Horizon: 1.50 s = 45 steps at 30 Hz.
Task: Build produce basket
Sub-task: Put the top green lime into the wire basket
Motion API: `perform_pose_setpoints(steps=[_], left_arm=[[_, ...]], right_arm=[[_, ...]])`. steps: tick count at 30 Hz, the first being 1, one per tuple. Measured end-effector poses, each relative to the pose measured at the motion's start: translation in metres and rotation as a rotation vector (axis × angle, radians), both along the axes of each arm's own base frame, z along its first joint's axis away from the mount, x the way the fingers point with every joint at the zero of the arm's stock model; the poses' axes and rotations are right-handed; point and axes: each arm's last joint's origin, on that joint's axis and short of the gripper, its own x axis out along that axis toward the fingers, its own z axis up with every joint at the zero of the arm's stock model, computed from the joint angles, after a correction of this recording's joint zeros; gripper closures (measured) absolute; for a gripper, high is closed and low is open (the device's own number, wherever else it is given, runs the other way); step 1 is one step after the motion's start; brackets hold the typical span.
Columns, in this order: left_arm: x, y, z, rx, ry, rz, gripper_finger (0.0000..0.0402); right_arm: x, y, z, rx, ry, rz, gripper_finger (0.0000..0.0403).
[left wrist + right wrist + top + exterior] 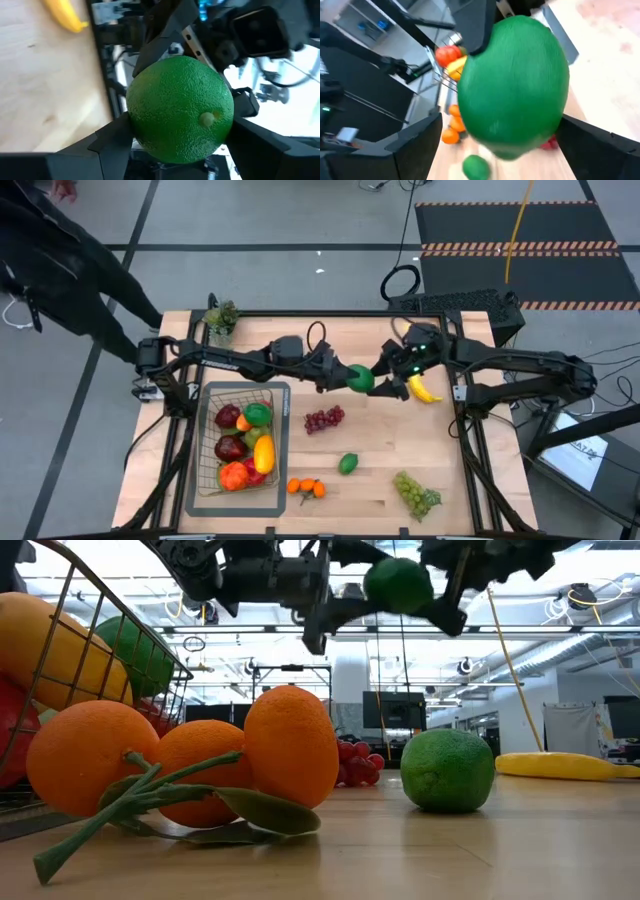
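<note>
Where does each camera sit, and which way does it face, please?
High: overhead, straight down on table, basket, both arms.
Low: tabletop height, level past oranges; arms overhead.
Left wrist: along left tool, clamped on lime.
Right wrist: along right tool, toward basket.
Shared: every view shows that raised lime between both tools.

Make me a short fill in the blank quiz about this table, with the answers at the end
1. The left gripper and right gripper meet around a round green ____ in mid-air.
2. The banana lies on the table under the ____ arm.
3. The basket already holds an apple and other produce, while the purple ____ lie on the wood beside it.

Missing words: lime; right; grapes
</note>
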Motion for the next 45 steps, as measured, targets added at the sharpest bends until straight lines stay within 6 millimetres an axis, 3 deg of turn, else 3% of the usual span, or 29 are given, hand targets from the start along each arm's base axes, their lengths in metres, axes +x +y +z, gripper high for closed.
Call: perform_pose_setpoints(steps=[7,15,24,33,45], left_arm=[[-0.001,0.001,0.014,0.022,-0.142,0.007,0.0108],[-0.004,0.001,0.032,0.100,-0.306,0.010,0.0124],[-0.008,0.002,0.044,0.464,-0.481,0.070,0.0106],[-0.009,0.004,0.045,0.855,-0.550,0.134,0.0120],[-0.010,0.004,0.048,1.194,-0.607,0.216,0.0123]], right_arm=[[-0.024,0.007,0.021,0.044,-0.068,0.006,0.0035],[-0.052,0.015,0.025,0.056,-0.014,-0.002,0.0035],[-0.066,0.018,0.028,0.034,-0.014,0.002,0.0035],[-0.067,0.018,0.029,0.105,0.009,-0.028,0.0035],[-0.066,0.018,0.030,0.237,0.040,-0.085,0.0035]])
